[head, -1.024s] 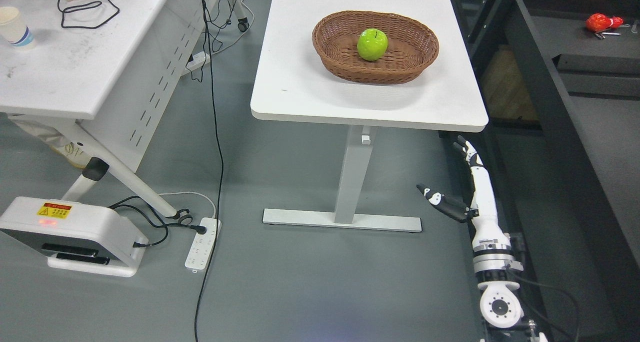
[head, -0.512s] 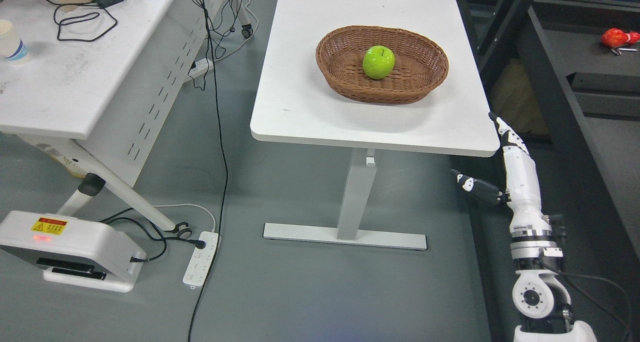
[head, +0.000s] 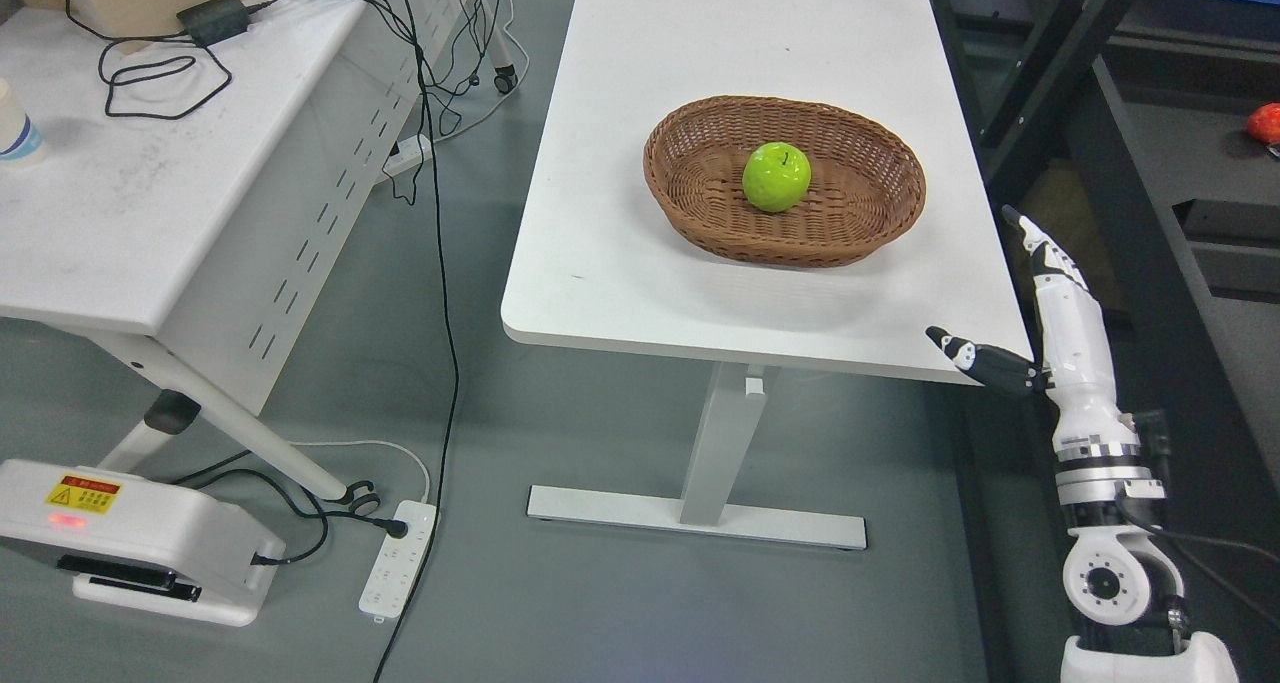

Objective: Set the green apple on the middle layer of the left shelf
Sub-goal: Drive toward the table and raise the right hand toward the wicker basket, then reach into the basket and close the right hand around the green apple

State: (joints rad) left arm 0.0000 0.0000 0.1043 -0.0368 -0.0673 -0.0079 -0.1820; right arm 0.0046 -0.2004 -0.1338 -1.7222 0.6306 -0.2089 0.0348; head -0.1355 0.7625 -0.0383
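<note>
I see nothing done yet: the green apple (head: 776, 176) sits in the wicker basket (head: 880, 218) on the table (head: 640, 263), my right robot hand (head: 1040, 323) spread and empty, well right of the basket, grasp and shelving both pending.

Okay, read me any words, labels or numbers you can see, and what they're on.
Yellow warning sticker on the white floor unit: has a warning triangle, print too small to read.
Paper cup on the left desk: blue band, no legible text.
Nothing else carries readable text.
</note>
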